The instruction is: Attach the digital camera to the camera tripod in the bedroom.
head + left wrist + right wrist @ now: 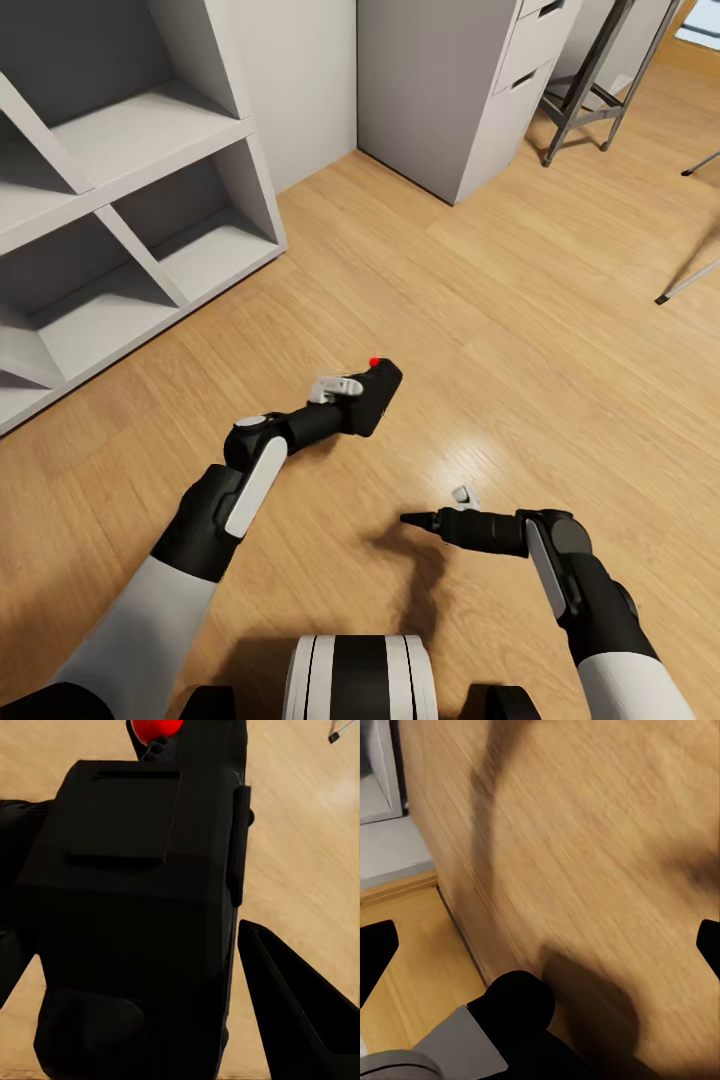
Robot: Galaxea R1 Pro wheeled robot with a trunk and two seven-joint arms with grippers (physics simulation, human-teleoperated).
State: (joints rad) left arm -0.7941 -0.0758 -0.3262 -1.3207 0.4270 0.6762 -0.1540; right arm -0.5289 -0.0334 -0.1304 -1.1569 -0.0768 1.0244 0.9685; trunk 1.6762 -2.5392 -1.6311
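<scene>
A: Digital camera (378, 393): where, measured from the grey drawer cabinet (450, 100)?

B: Well short of the cabinet, on the robot's side of it, carried above the wood floor (480, 300). Clamped in the left gripper (352, 392), jaws closed against the black body. Seen close up in the left wrist view as a dark block (135, 922) with one finger (300, 1012) alongside.

A: And which way up?

B: Red button (375, 361) uppermost, at the end turned toward the cabinet. Body seems to carry on the line of the forearm, lens side hard to make out.

A: Right gripper (412, 518)?

B: Further from the cabinet than the left one, nearer the robot's base (355, 675). Nothing in it. Looks like a single point from above, but in the right wrist view shows its two tips at opposite edges, so spread wide.

A: Any sign of the camera tripod?

B: Probably. Two thin silver legs with black feet (688, 284), off to the right of the cabinet and a little nearer the robot. Head and pan handle out of frame, so no telling the mounting height.

A: So the next move turns on what?

B: Bearing, most likely. Tripod right of the cabinet, camera toward the shelf unit (130, 200) side. Turn that way first. Left arm already loaded, right arm nearer the legs and free to steady them.
</scene>
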